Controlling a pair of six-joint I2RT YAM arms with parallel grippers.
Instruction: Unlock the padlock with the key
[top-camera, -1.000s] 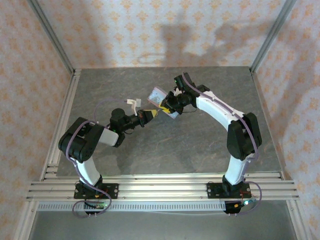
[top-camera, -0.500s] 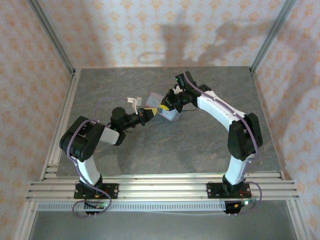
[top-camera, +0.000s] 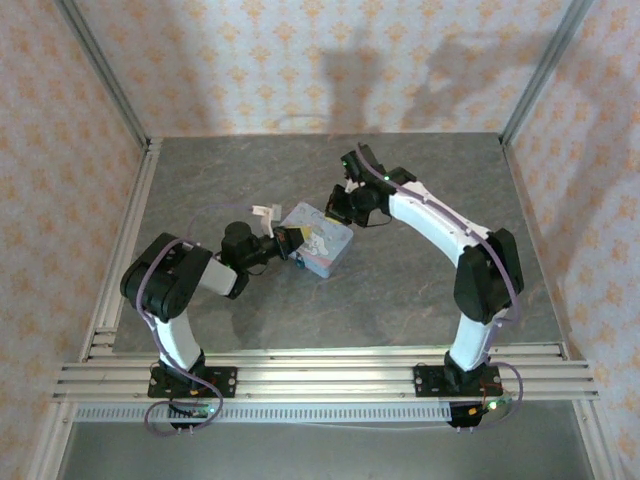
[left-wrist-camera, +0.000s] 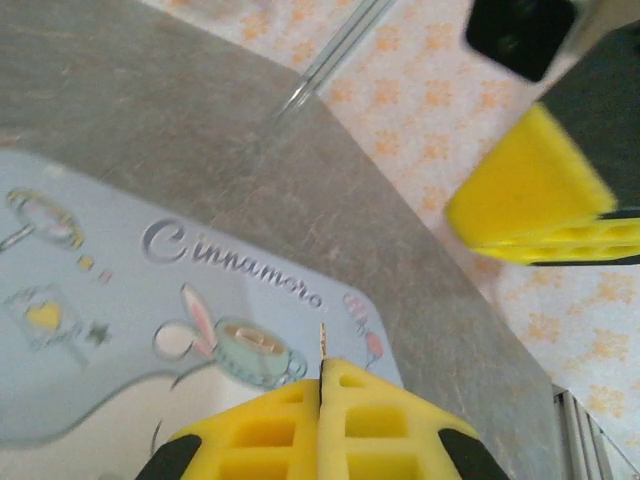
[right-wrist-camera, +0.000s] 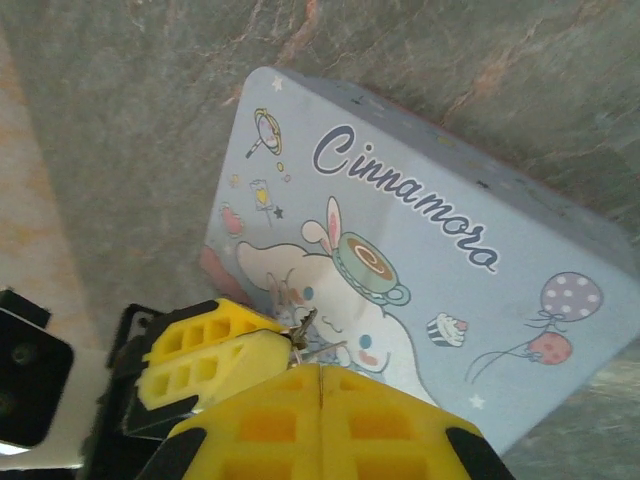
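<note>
The left pincer (left-wrist-camera: 321, 372) is clamped on the key (left-wrist-camera: 322, 340). Its thin tip pokes out just above the lid of the cartoon tin box (left-wrist-camera: 100, 300), probably held tip-forward so it can be fed into a keyhole. The right pincer (right-wrist-camera: 320, 378) hovers close by, pads pressed together, likely to steady things over the tin lying flat on the counter (top-camera: 420, 290).

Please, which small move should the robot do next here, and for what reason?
Probably open the right claw and lower it to steady the tin. The tin lies flat and unheld on the table, the right claw is shut on nothing, and the left claw pinches the key close to the lid.
</note>
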